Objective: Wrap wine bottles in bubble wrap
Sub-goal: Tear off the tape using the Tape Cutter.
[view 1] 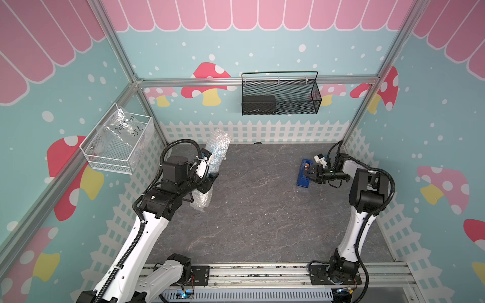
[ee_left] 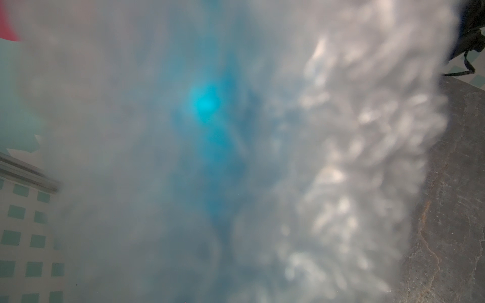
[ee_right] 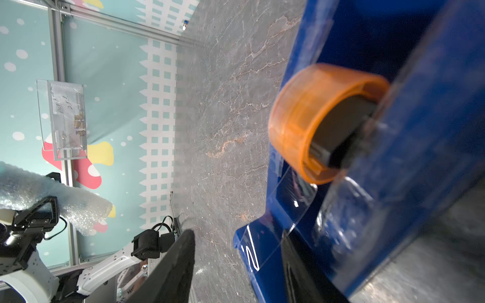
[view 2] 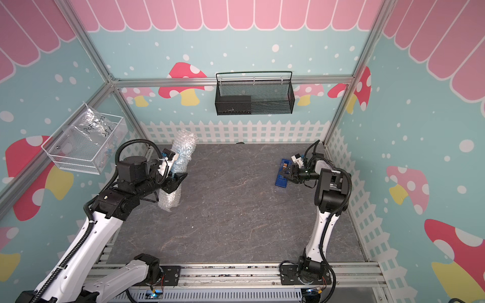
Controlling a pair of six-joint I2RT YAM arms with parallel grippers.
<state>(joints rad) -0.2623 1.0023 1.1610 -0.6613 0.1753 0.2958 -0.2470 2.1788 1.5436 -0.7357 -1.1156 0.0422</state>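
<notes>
**Item 1, bubble wrap** (view 1: pixel 218 145): rolled into a long tube, it is held up at about 10 o'clock above the grey table (view 1: pixel 262 210). It is leaning, with its upper end pointing toward 12 o'clock. Its lower end is not touching the table.

**Item 2, wine bottle** (ee_left: pixel 207 123): it is lying inside the tube and showing only as a blue blur through the plastic.

**Item 3, left gripper** (view 1: pixel 211 181): it is clamping the tube around its middle, in both top views.

**Item 4, right gripper** (view 1: pixel 307 176): it is hovering at about 2 o'clock with its jaws standing apart. One finger is overlapping the blue tape dispenser (ee_right: pixel 393 39), and the other is standing clear of it over bare table.

**Item 5, orange tape core** (ee_right: pixel 296 118): it is sitting in the dispenser.

**Item 6, white wire basket** (view 1: pixel 110 160): it is hanging at 9 to 10 o'clock and holding a crinkled bag (view 1: pixel 123 126).

**Item 7, black mesh basket** (view 1: pixel 296 94): it is hanging at 12 o'clock.
</notes>
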